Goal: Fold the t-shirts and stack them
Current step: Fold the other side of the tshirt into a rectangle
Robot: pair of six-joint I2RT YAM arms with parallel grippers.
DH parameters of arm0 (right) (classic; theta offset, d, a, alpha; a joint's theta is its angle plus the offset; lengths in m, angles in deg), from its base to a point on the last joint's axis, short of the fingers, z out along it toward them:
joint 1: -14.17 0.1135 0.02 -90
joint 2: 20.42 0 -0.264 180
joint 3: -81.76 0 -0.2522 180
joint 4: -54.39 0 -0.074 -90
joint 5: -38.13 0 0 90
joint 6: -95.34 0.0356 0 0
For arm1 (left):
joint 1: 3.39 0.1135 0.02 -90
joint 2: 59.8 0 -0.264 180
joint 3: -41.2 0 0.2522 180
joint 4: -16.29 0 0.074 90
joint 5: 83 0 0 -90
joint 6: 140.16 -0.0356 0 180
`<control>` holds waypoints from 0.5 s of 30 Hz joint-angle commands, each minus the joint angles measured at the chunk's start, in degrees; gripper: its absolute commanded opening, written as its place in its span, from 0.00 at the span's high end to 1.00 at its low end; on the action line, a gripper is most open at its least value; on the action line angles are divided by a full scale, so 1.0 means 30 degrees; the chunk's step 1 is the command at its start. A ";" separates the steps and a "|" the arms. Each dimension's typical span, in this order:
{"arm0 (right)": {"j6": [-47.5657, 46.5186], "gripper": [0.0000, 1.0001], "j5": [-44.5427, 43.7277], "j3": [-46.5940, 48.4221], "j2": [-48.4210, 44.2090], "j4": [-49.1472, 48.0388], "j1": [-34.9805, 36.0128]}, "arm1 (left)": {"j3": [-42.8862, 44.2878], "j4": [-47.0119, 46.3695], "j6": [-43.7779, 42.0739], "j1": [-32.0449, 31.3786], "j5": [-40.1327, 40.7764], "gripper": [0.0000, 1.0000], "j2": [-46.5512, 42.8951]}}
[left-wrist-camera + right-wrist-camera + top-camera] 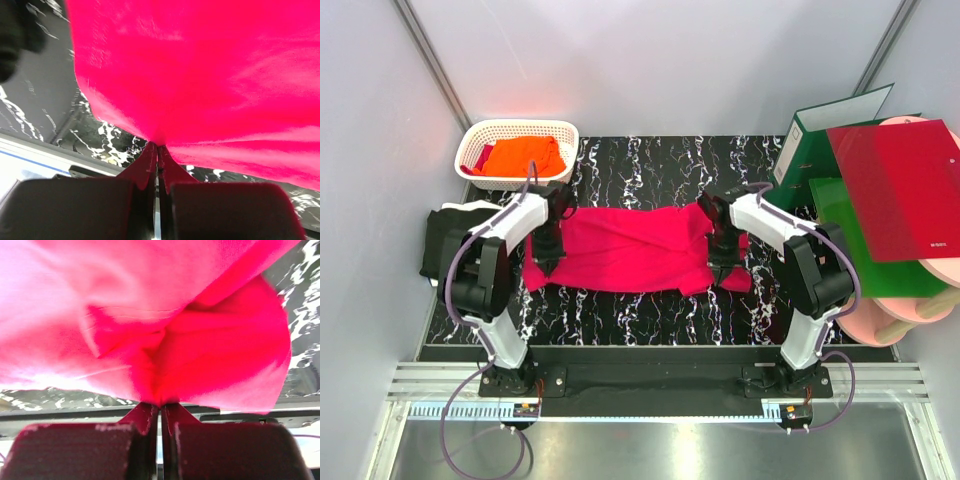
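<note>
Crimson-pink t-shirt (630, 250) clamped by both tools. Left gripper (157, 147): fingers pressed together on a pinch of cloth at the shirt's left edge. Right gripper (160, 405): closed likewise on a bunched fold at the shirt's right side. Shirt lies stretched across the marbled table (640, 315) between the two arms, wrinkled, not squared.

Judgement: first fold of this shirt is in hand and not complete.

Orange t-shirt (525, 155) lies crumpled in the white basket (520, 125), unfolded. Black t-shirt (442, 240) sits by the table's left edge; whether it is folded cannot be told. It is stacked on a white one, but much of the task remains.
</note>
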 commanded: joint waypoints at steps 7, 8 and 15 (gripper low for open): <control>-0.1192 1.00 -0.2710 0.5227 -0.0860 0.0995 -0.0486 | 0.5570 0.1121 0.0004 0.0186 0.0024 1.00 0.1306; -0.1250 1.00 -0.2977 0.5404 -0.0742 0.0558 -0.0515 | 0.5837 0.1149 -0.0025 0.0186 0.0025 1.00 0.1628; -0.0870 0.78 -0.6083 0.7015 0.2244 -0.0677 -0.0574 | 0.6748 0.0857 -0.0054 0.0186 -0.0063 1.00 0.3914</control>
